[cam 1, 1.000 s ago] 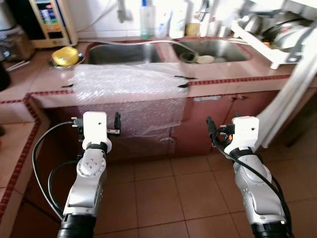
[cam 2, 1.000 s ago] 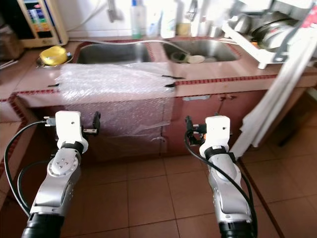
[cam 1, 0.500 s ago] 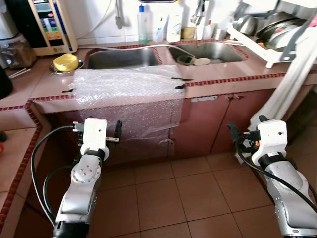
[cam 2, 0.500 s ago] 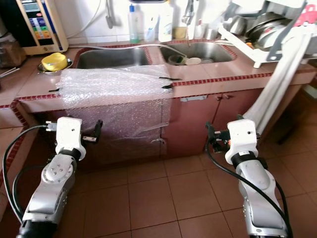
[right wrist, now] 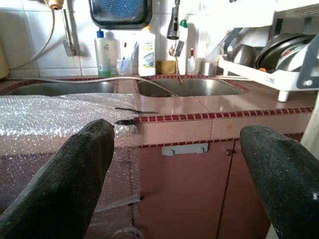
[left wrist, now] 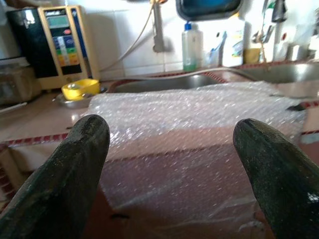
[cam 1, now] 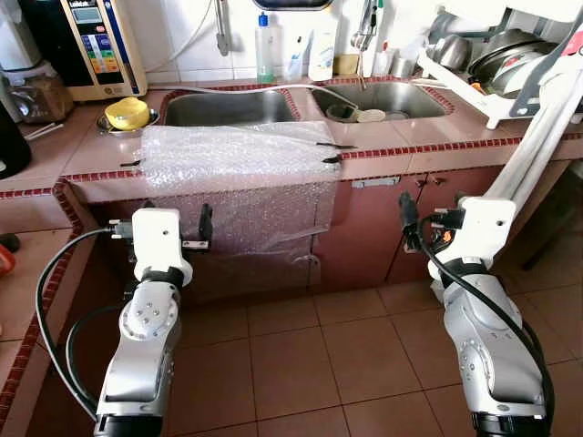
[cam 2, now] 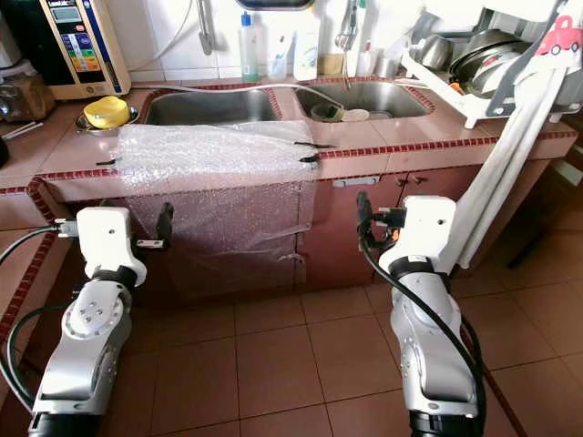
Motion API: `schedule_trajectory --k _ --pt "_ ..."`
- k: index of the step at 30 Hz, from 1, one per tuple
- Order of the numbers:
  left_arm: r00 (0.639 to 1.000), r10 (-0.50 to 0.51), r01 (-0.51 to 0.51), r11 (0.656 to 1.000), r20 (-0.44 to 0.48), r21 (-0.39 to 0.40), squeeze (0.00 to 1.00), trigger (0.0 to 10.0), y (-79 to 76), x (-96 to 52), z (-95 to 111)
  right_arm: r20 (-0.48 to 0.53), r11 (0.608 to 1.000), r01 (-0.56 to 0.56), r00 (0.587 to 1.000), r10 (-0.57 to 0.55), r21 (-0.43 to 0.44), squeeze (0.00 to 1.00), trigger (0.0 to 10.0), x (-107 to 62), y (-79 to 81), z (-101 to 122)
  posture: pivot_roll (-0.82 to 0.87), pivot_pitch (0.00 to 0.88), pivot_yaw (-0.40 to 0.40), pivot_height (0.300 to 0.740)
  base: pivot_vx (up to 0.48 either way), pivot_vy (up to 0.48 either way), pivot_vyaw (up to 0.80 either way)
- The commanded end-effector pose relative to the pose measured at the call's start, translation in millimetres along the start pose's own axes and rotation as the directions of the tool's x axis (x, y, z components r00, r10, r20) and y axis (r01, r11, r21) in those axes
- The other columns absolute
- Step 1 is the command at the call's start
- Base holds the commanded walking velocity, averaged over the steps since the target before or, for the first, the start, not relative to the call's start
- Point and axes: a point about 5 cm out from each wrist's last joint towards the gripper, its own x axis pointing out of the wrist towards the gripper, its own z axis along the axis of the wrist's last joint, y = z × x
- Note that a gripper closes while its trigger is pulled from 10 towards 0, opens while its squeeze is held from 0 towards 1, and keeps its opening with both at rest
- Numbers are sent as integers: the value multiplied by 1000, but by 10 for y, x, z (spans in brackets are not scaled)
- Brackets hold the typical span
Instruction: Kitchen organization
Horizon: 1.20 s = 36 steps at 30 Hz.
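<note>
Landmark: sheet of bubble wrap (cam 1: 239, 159), taped over the pink tiled tabletop (cam 1: 428, 150) edge and hanging down the cabinet front.

- Left pincer (left wrist: 172, 164): raised before the hanging part of the wrap, a little above tabletop height, fingers (left wrist: 70, 164) spread wide, grasping nothing.
- Right pincer (right wrist: 187, 174): beside the wrap, facing the cabinet door with its grey handle (right wrist: 184, 148), fingers parted, empty.
- Double sink (cam 1: 228, 106): behind the wrap; one basin holds dishes.
- Yellow bowl (cam 1: 127, 113): on the tabletop behind the wrap's corner.
- Soap bottles (cam 1: 264, 47): behind the sink, against the wall.
- Dish rack (cam 1: 496, 64): well apart from the wrap, past the sink, loaded with pans.
- Water purifier (cam 1: 91, 45): behind the yellow bowl.
</note>
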Motion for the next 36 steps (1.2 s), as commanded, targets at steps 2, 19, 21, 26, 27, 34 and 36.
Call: schedule_trajectory --k 2,19,21,26,27,34,36 --pt "1000 8 -8 1000 2 5 0 10000 -14 38 36 14 999 12 1000 -12 -33 0 10000 -4 -89 67 29 0 36 740 0 0 0" --pt "1000 8 -7 998 17 -60 0 10000 -48 126 116 19 998 41 999 -40 -37 0 10000 35 -105 71 29 0 45 740 233 0 361" --pt "1000 -1 1 998 6 -65 0 10000 -72 129 97 11 999 36 999 -36 -23 0 10000 24 -103 55 26 0 47 740 454 0 0" --pt "1000 -28 28 997 -4 -75 0 10000 -159 113 69 9 1000 22 1000 -22 -16 0 10000 0 -99 38 19 0 46 740 452 0 0" --pt "999 -31 31 997 -5 -77 0 10000 -163 112 65 9 1000 21 1000 -21 -13 0 10000 0 -95 37 19 0 45 740 454 0 0" --pt "999 -36 36 996 -10 -79 0 10000 -170 109 46 26 1000 -10 1000 11 -6 0 10000 10 -44 65 20 0 40 740 454 0 0" --pt "999 -40 39 996 -9 -83 0 10000 -180 107 47 31 1000 -20 999 20 -5 0 10000 13 -30 76 19 0 38 740 454 0 0"
